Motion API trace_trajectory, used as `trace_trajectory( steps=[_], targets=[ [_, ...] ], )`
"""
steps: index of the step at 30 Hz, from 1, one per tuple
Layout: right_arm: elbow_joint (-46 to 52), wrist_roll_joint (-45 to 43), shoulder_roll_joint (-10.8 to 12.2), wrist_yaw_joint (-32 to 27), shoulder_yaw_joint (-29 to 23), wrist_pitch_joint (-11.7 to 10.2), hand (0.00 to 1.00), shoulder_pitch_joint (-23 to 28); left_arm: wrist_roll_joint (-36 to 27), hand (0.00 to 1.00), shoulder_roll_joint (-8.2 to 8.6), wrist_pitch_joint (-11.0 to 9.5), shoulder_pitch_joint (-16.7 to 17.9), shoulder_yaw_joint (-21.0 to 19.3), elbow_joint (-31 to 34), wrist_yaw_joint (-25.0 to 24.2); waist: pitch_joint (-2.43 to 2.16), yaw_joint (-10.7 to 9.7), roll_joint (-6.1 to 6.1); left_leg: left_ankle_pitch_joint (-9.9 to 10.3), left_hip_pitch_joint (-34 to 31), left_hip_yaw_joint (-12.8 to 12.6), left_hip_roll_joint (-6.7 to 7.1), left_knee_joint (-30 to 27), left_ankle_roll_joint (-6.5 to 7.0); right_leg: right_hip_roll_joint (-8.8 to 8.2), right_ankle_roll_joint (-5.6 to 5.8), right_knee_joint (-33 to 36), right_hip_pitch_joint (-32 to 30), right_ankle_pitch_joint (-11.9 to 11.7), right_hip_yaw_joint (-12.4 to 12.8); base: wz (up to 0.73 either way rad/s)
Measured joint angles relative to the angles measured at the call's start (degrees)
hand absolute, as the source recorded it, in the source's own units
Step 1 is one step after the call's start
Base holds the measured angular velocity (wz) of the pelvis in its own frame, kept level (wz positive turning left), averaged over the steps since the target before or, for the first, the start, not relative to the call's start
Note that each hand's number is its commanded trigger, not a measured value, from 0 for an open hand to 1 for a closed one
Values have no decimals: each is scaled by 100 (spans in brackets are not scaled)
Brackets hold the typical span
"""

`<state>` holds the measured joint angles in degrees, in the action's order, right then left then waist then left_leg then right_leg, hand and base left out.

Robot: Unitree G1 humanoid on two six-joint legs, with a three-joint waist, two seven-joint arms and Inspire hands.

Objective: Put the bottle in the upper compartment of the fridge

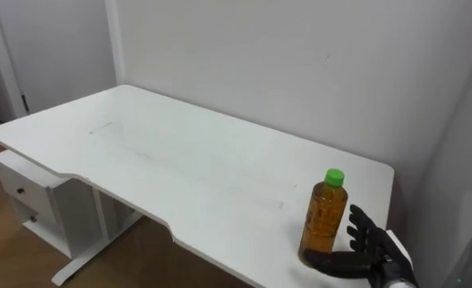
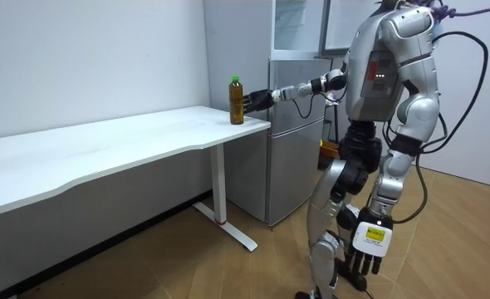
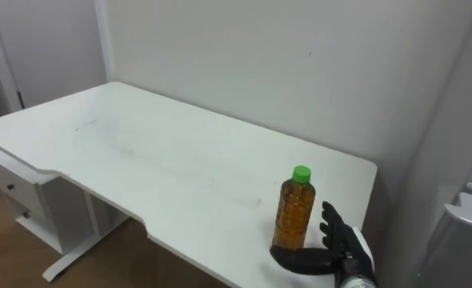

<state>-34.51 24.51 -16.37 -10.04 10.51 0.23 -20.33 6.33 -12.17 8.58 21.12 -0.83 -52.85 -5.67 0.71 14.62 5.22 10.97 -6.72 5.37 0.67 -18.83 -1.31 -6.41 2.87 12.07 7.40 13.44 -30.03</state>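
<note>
White tabletop [image 1: 180, 160] against a plain wall [image 1: 300, 64], w/ a drawer unit [image 1: 28, 196] under its left end. Bottle [image 1: 326, 218] stands upright at the near-right corner, close to the edge, amber liquid, green cap [image 1: 334, 177] on. Right robot hand [image 1: 375, 254] is open around the bottle's lower part: thumb lies low along the near side of the base, fingers spread on the right side, not curled in; can't tell if anything touches yet. So the step in hand = the grasp, task barely begun. To do it well, IMO: slide the palm in till it meets the bottle's body & raise the grip toward mid-height so it isn't pinched at the foot only. Then close fingers & thumb together from opposite sides. One side landing first could shove the bottle left or tip it, & the corner leaves little room. Lift straight up before swinging away. Room view: robot stands upright just beside the fridge [image 2: 295, 149], right arm stretched out to the tabletop corner. Upper fridge [image 2: 299, 25] is above & near, so the carry looks short; can't tell if its door is open. Left robot hand [image 2: 363, 262] hangs by the leg, fingers relaxed, holding nothing, so it's free for the door if needed.
</note>
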Motion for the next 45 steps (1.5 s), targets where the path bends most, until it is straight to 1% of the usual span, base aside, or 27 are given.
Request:
trace_trajectory(
  steps=[1, 6, 10, 13, 15, 19, 21, 26, 29, 33, 34, 35, 36, 39, 45],
  targets=[
    [-63, -1, 0, -23, 5, 0, 0, 0, 0, 0, 0, -14, 0, -1, 0, 0, 1, 1, 0, -1, 3, 0, 2, -6, 1, -6, 0, 18, -4, 0, 0, 0],
    [-151, -11, -18, -245, 4, -27, 0, -48, 0, 0, 1, -65, -5, -12, -1, 3, 41, 3, -63, -3, -66, 8, 4, -42, 6, -14, 1, 59, -69, 0, 3, 0],
    [-151, 49, -53, -360, 5, -82, 0, -50, -2, 0, -1, -71, 1, -12, -7, 4, 42, 33, -74, -9, -145, 13, 5, -45, 14, -13, 0, 73, -140, 0, -1, 0],
    [-152, 232, -148, -406, 5, -90, 0, -51, -1, 0, -8, -98, -11, -12, -2, 6, 28, 111, -56, -21, -180, 13, 6, -45, 19, -16, -3, 86, -190, -2, 3, 0],
    [-244, 406, -194, -432, 9, -101, 0, -83, -52, 0, -24, -153, -19, -13, -2, 9, 20, 163, -42, -23, -178, 15, 5, -43, 19, -17, -3, 86, -190, -2, -7, 0],
    [-586, 459, -197, -561, 11, -141, 0, -299, -215, 0, -37, -169, -31, -11, -1, 4, 21, 168, -34, -25, -185, 16, 4, -43, 18, -17, -3, 92, -209, -3, -12, 0],
    [-614, 469, -206, -612, 11, -144, 0, -339, -233, 0, -56, -187, -32, -10, -2, 1, 9, 168, -6, -29, -253, 16, 0, -50, 17, -20, -4, 118, -274, -3, -11, 0],
    [-613, 604, -227, -704, 12, -200, 0, -360, -234, 0, -80, -206, -34, -7, 2, 1, 33, 174, 48, -34, -311, 4, 3, -54, 24, -39, -4, 159, -359, -3, -1, 0],
    [-613, 699, -246, -804, 100, -200, 0, -453, -235, 0, -108, -289, -48, 17, 1, 1, 37, 177, 77, -52, -397, 5, 0, -64, 24, -43, -7, 189, -453, -5, 1, 0],
    [-597, 700, -328, -785, 252, -201, 0, -604, -237, 0, -130, -340, -70, 25, 4, 1, 50, 187, 94, -68, -509, 8, -2, -83, 26, -44, -20, 212, -559, -12, 1, 0],
    [-556, 679, -329, -786, 278, -201, 0, -606, -236, 0, -145, -385, -70, 11, 2, 1, 56, 218, 110, -69, -529, 12, -2, -84, 25, -44, -20, 215, -577, -12, -3, 4],
    [-534, 678, -332, -767, 285, -201, 0, -609, -236, 0, -157, -400, -72, 1, 4, 1, 48, 266, 133, -69, -561, 16, -2, -93, 25, -44, -20, 224, -611, -12, -6, 4],
    [-530, 681, -332, -756, 295, -201, 0, -648, -238, 0, -157, -407, -75, 12, 3, 1, 58, 309, 145, -69, -584, 25, -2, -101, 25, -52, -20, 260, -643, -12, -7, 5],
    [-530, 683, -332, -751, 411, -202, 0, -806, -241, 0, -182, -402, -75, 72, -9, 2, 64, 323, 155, -69, -632, 98, 16, -185, 25, -52, -19, 269, -638, -12, -63, 12],
    [-525, 651, -332, -768, 409, -211, 0, -1073, -239, 0, -182, -406, -78, 118, -76, 0, 71, 339, 150, -69, -662, 112, 15, -194, 25, -50, -19, 277, -634, -11, -82, 3]
  ],
)
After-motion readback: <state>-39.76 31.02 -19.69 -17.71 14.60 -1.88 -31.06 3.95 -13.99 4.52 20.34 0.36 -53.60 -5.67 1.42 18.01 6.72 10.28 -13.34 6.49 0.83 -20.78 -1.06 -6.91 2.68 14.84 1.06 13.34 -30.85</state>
